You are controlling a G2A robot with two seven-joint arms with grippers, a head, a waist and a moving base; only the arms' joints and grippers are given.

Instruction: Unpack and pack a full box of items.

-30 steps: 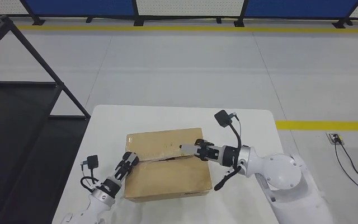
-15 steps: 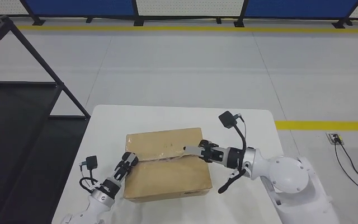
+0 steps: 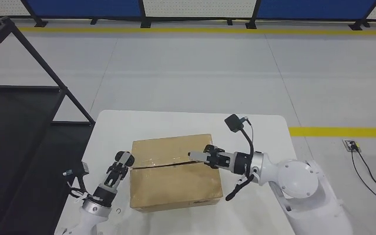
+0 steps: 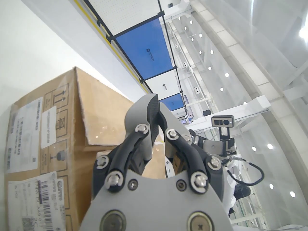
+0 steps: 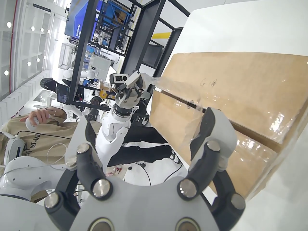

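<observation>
Right now the box (image 3: 176, 179) sits shut in the middle of the counter (image 3: 111, 126), its top held down by clear tape (image 3: 167, 164) along the seam (image 5: 252, 131). My right fingers (image 3: 198, 156) are spread, with 1 of them at the torn tape near the right end of that seam. My left fingers (image 4: 154, 118) are pressed together, holding the end of the clear tape, just beside the box's left end near its top edge. I judge the step in hand is getting the top open. To do it well, I should slip a right fingertip under the edge of the near flap (image 3: 176, 187) where the tape is split. Then I should lift gently and brace the left end so the box does not skid on the counter.
</observation>
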